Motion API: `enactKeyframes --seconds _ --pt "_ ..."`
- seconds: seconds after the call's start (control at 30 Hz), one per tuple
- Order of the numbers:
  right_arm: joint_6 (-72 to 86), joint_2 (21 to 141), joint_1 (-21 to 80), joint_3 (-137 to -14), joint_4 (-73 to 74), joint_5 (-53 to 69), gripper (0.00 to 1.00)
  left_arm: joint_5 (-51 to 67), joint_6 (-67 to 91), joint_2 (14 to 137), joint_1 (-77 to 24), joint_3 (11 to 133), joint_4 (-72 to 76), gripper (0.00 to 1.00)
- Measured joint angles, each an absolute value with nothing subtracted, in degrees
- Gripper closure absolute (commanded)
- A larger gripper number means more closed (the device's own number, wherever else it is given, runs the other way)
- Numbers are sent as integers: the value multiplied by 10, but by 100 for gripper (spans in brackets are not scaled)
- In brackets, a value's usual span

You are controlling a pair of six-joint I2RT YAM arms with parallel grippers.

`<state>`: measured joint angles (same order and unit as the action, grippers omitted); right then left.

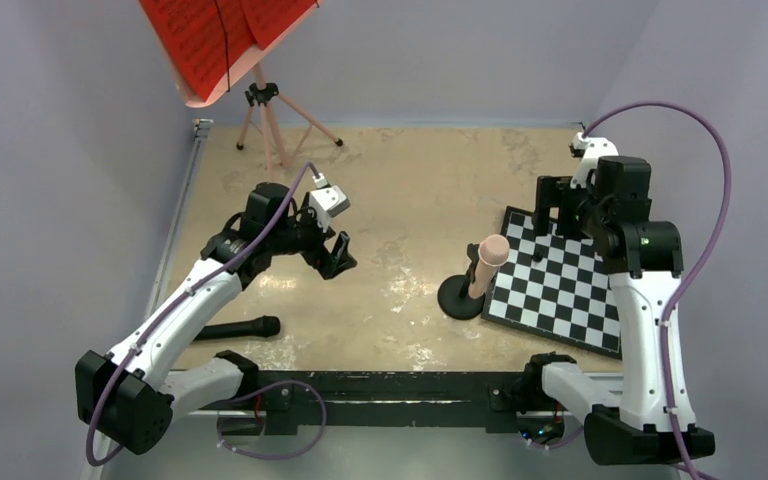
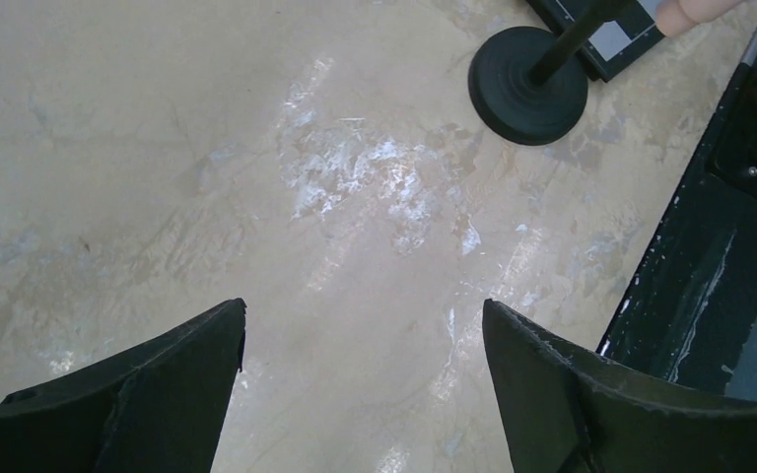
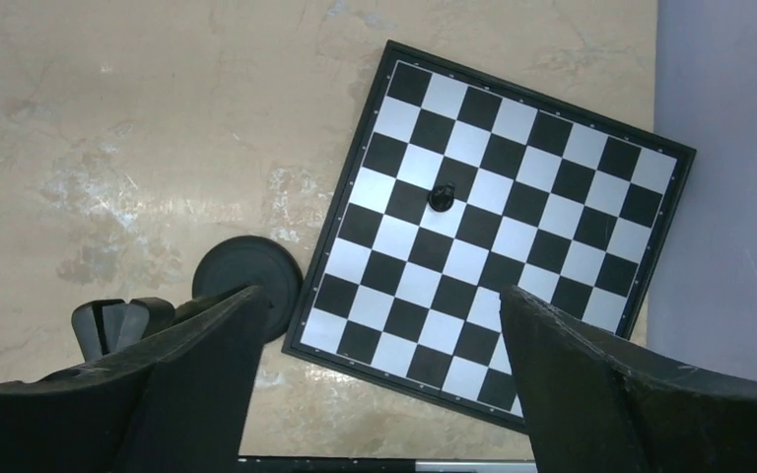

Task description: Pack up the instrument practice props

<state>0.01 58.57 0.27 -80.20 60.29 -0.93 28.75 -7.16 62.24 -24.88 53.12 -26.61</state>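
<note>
Left pincer (image 1: 338, 256) and right pincer (image 1: 552, 212) are both released. The pink rod with black round base (image 1: 479, 276) stands just beside the black-and-white checkerboard (image 1: 560, 292). The black microphone (image 1: 241, 328) lies near left, and the pink tripod music stand (image 1: 270, 125) is far left.

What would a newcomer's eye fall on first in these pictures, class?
The red sheet-music pages blaze at the far left, on a pink music stand. At the right lies the black-and-white checkerboard, a pink rod on a black round base standing beside its left edge. A black microphone lies at the near left.
</note>
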Motion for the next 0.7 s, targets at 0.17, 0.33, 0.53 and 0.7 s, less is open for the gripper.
enactKeyframes --seconds 0.17,0.33,0.53,0.7 --pt "3 588 3 -870 654 -8 1 307 -83 639 -280 531 -249 7" --pt "9 574 3 -978 716 73 1 321 -100 657 -312 531 -239 9" --pt "-51 487 3 -992 770 239 1 339 -112 686 -346 531 -217 10" --pt "-110 436 2 -917 787 340 1 346 -109 711 -357 531 -196 10"
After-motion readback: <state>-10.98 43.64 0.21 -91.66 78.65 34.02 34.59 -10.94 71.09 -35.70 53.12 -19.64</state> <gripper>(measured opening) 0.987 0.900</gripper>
